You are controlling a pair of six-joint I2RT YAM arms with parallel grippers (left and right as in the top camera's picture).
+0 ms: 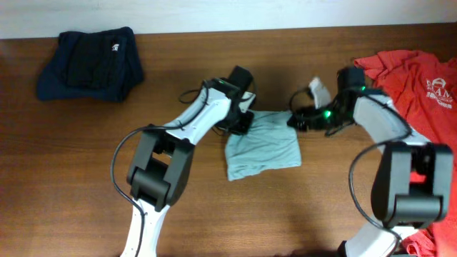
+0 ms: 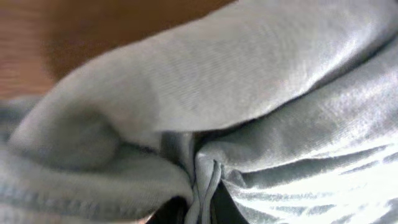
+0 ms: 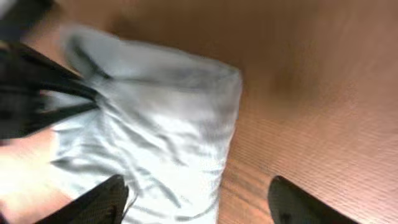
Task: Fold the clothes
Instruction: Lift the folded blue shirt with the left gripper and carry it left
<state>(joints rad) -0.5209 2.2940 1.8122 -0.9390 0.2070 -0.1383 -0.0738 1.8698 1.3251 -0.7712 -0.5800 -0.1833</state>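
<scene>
Overhead, the pale blue-grey T-shirt (image 1: 263, 146) lies part-folded as a rumpled, nearly square packet on the worktop (image 1: 71, 164), and both arms meet at its far edge, which runs side to side between them. The left tool (image 1: 241, 120) sits on the shirt's far-left corner. The left wrist view shows a ridge of the cloth gathered into a tight pinch, so I judge it clamped on the shirt. The right tool (image 1: 298, 118) stands just off the far-right corner. In its wrist view the fingers (image 3: 102, 199) are wide apart, holding nothing, with the shirt's side edge running toward the gap. The next move probably has the right tool swinging away from that corner while the left alone keeps hold of the shirt. A coral-red T-shirt (image 1: 418, 78) lies well to the shirt's right, and a dark navy garment (image 1: 89, 64) far to its left.
</scene>
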